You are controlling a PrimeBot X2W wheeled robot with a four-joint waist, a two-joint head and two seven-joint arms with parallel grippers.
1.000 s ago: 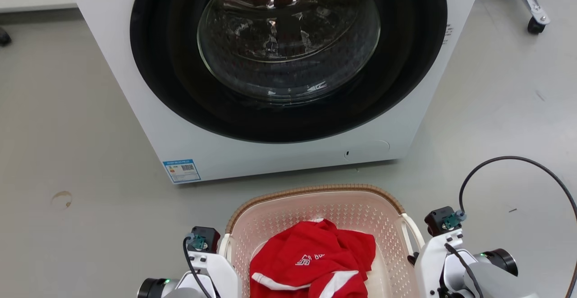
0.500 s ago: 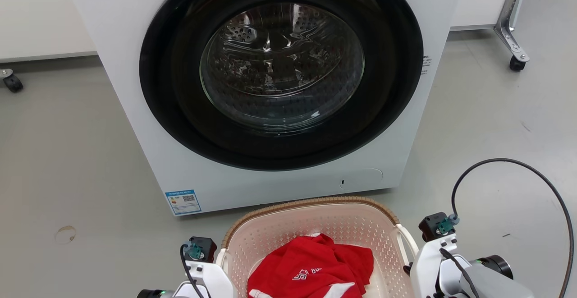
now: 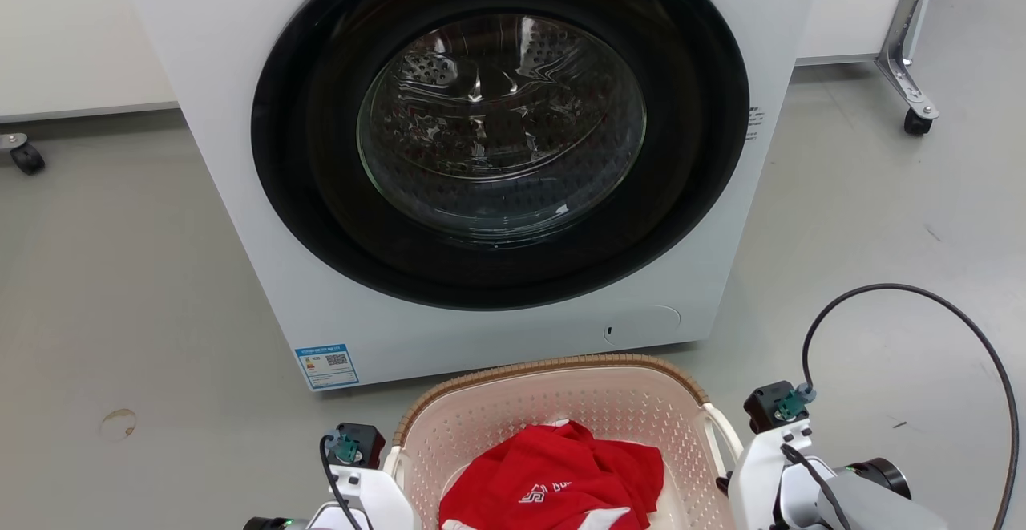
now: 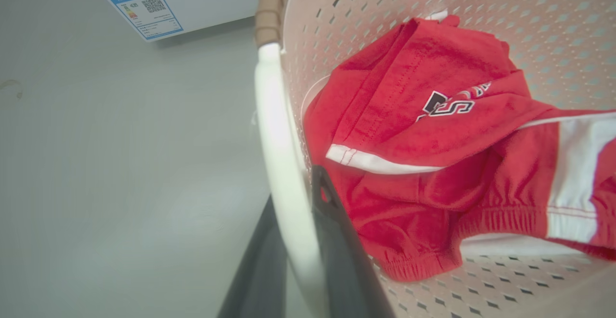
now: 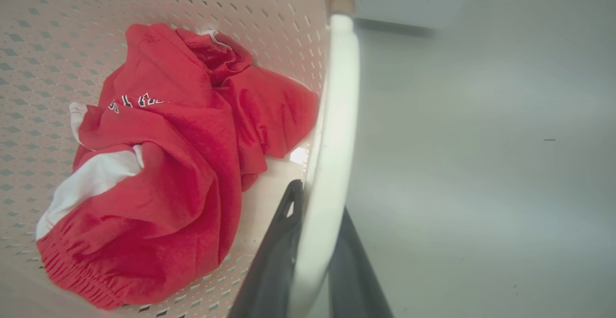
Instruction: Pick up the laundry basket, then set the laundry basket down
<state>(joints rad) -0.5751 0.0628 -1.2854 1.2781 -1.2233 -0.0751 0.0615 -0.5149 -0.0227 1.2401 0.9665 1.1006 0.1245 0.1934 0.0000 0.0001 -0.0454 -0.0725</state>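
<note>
We judge the laundry basket, just before the washing machine with one red garment inside, light and stiff; our left gripper and right gripper clench fingers on its white handles, the sound hold.

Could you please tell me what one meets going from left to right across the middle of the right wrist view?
Perforated wall of the laundry basket → red garment → white handle → grey floor.
</note>
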